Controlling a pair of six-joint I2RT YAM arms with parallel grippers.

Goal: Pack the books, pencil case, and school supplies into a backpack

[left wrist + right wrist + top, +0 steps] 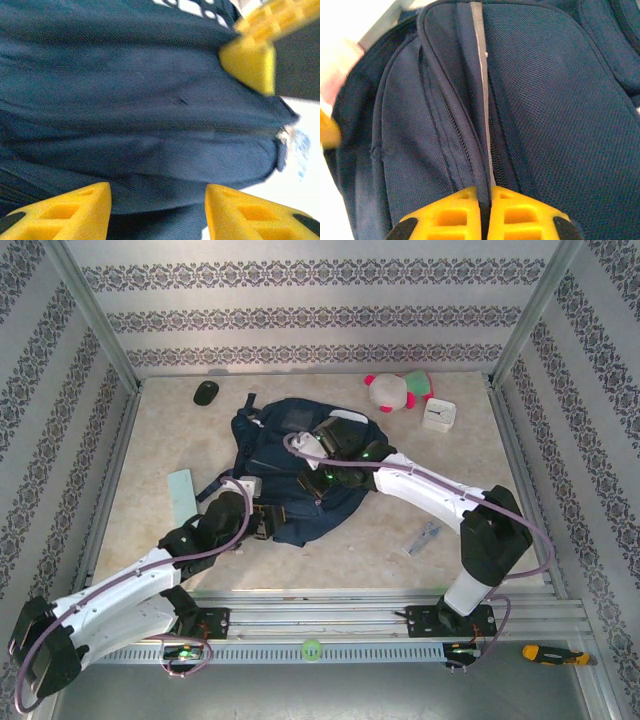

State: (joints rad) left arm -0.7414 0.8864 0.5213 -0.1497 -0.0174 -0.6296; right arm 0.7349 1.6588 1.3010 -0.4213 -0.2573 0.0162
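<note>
The navy backpack (290, 480) lies flat in the middle of the table. My right gripper (318, 478) is over its middle, shut (487, 192) on a raised seam of the backpack (545, 100) beside a thin white stripe. My left gripper (262, 520) is at the bag's near left edge. Its yellow fingers (75, 210) stand apart with nothing between them yet, the backpack fabric (150, 150) lying beyond. A flat pale teal piece (182, 495) lies left of the bag, and a slim clear packet (425, 537) lies to its right. The books and pencil case are out of view.
A black mouse (206, 392), a pink-and-white plush toy (395, 390) and a white square clock (439, 415) sit along the back of the table. A yellow-handled tool (555, 653) lies on the rail at the near right. Patterned walls enclose three sides.
</note>
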